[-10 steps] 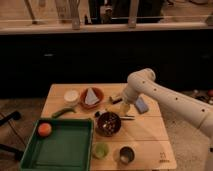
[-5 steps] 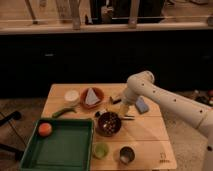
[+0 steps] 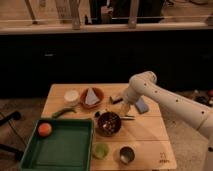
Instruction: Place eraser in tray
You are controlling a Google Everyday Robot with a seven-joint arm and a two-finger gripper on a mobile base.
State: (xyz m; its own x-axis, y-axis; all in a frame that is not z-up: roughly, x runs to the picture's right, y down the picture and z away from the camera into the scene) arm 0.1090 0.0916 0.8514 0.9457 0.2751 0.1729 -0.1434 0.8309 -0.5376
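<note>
Tan with a dark top, the eraser (image 3: 116,100) lay on the bench (image 3: 145,131) just beside the pincer (image 3: 126,108), whose closure you could not tell, well apart from the tray (image 3: 29,150); it looked light and stiff, best taken across its long sides.

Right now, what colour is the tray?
The tray is green, camera view; the gripper hangs beside the blue pad.
</note>
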